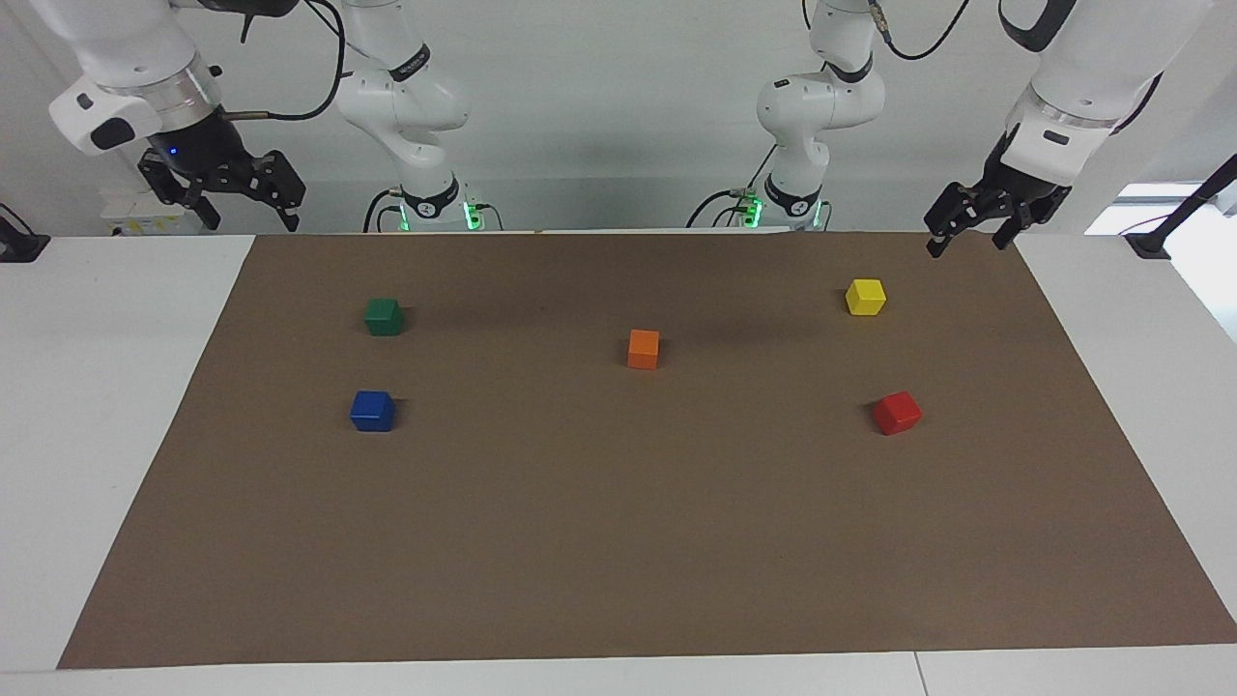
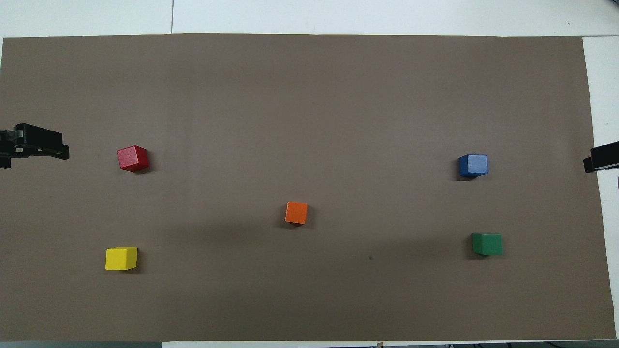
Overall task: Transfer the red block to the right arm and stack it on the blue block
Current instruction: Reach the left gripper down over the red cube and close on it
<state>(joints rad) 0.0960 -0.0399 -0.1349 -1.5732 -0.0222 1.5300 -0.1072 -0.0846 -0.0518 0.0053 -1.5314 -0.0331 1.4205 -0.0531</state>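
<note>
Facing view shows the red block (image 1: 897,413) flat on the brown mat (image 1: 618,541) toward the left arm's end of the table, untouched. Being a cube, it has no long axis; it sits turned a little, so its faces lie askew to the mat's edges and one corner points away from the robots. The yellow block (image 1: 866,297) lies nearer the robots on the same end, well apart. The orange block (image 1: 644,349) is mid-table. The blue block (image 1: 372,411) rests toward the right arm's end, with the green block (image 1: 384,316) nearer the robots than it.

The left gripper (image 1: 969,230) hangs in the air above the mat's edge at its own end, fingers spread and empty. The right gripper (image 1: 224,193) waits raised at its own end, also spread and empty.

Risks, as I judge them: fingers closing square to the mat could meet the block's corners and twist or squirt it out. A grip that covers too much of the cube would leave the right gripper little to take at the handover, and it could drop. An off-centre release could tip it off the blue one.
</note>
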